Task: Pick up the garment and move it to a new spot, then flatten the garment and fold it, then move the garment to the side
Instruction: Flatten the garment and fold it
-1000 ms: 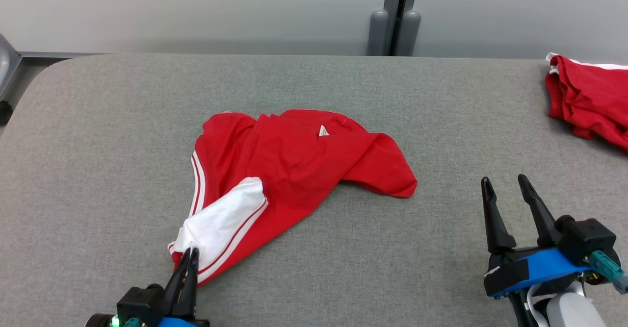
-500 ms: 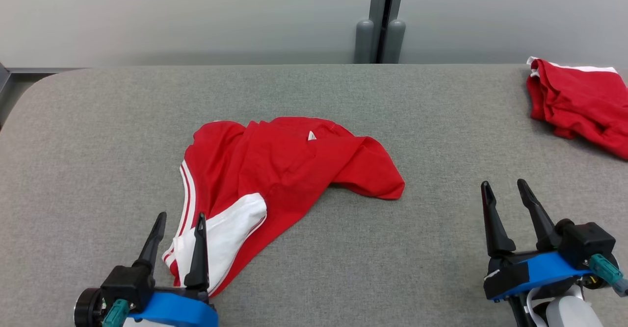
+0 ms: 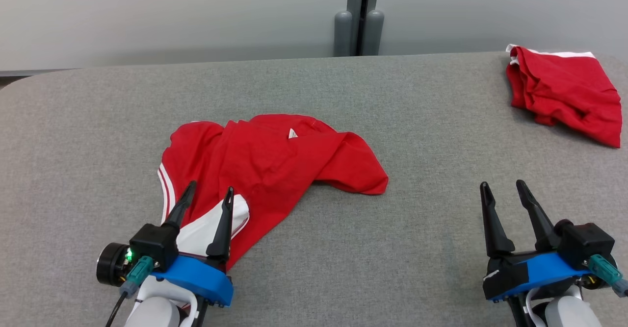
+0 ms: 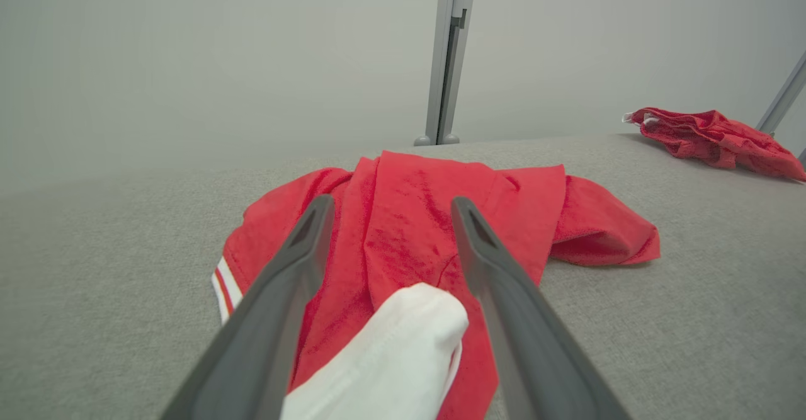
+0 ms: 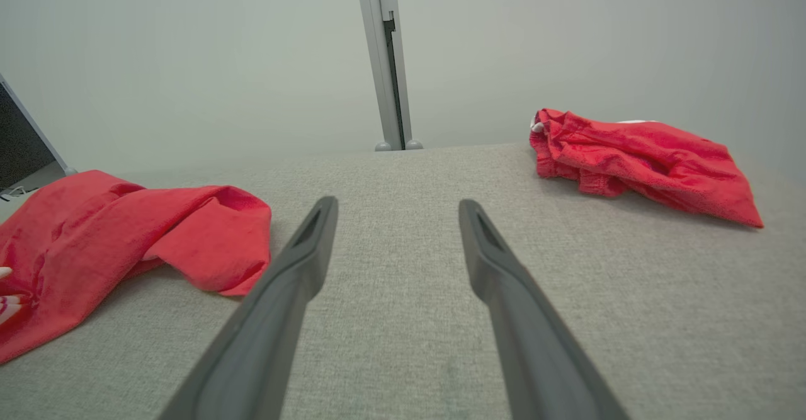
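The garment [image 3: 274, 160] — soft red cloth, crumpled, with one white sleeve — lies left of centre on the grey woven table [image 3: 392, 258]. The left gripper [image 3: 210, 188] is spread over that near sleeve, gripping nothing. The right gripper [image 3: 503, 184] is spread too, at near right. Another red garment [image 3: 564, 91] lies bunched at far right.

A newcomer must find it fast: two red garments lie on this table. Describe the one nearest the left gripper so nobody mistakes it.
Start with the grey table. Near its middle, just ahead of the left gripper, lies a crumpled red garment. Unlike the other red garment at the far right corner, it has a broad white patch at its near end, between that gripper's fingers.
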You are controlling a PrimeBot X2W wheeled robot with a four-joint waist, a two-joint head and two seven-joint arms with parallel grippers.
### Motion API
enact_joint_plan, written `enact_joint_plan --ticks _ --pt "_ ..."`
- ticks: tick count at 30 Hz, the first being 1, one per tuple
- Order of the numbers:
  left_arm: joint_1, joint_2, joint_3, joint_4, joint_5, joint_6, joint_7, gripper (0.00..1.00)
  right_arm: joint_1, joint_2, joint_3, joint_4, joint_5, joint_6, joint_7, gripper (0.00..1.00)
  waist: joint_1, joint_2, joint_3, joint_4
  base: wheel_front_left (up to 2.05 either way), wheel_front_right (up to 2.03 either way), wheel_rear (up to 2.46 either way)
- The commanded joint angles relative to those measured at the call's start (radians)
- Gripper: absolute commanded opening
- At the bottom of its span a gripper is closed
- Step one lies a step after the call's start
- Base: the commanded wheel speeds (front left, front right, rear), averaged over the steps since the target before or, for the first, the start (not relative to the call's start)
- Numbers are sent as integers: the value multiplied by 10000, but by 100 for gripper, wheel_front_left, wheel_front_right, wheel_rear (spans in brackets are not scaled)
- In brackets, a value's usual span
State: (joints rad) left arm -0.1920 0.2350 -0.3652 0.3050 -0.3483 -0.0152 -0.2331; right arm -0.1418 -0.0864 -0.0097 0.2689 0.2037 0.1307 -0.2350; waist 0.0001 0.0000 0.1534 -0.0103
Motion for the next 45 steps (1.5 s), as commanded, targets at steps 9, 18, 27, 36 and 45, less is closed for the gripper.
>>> enact_joint_plan --ticks 9,18,27,36,45 --pt "-618 -110 -528 1332 56 -353 632 100 -205 45 46 79 14 2 -114 100 -1 0 227 -310 0 0 0" --pt "-1085 -132 -836 3167 273 -357 647 100 -369 -22 74 188 49 2 -157 100 -1 0 342 -479 0 0 0" --pt "-1571 -432 -1106 3670 447 -512 -42 0 -154 -19 64 268 -66 4 -194 100 -1 0 8 -315 0 0 0" --pt "-475 -837 -2521 2389 1141 -787 -223 0 54 10 156 302 -8 4 -165 100 -1 0 -355 128 0 0 0" --pt "237 -1155 -3683 1764 721 -1086 79 100 106 4 121 214 -8 2 -81 100 -1 0 -370 364 0 0 0"
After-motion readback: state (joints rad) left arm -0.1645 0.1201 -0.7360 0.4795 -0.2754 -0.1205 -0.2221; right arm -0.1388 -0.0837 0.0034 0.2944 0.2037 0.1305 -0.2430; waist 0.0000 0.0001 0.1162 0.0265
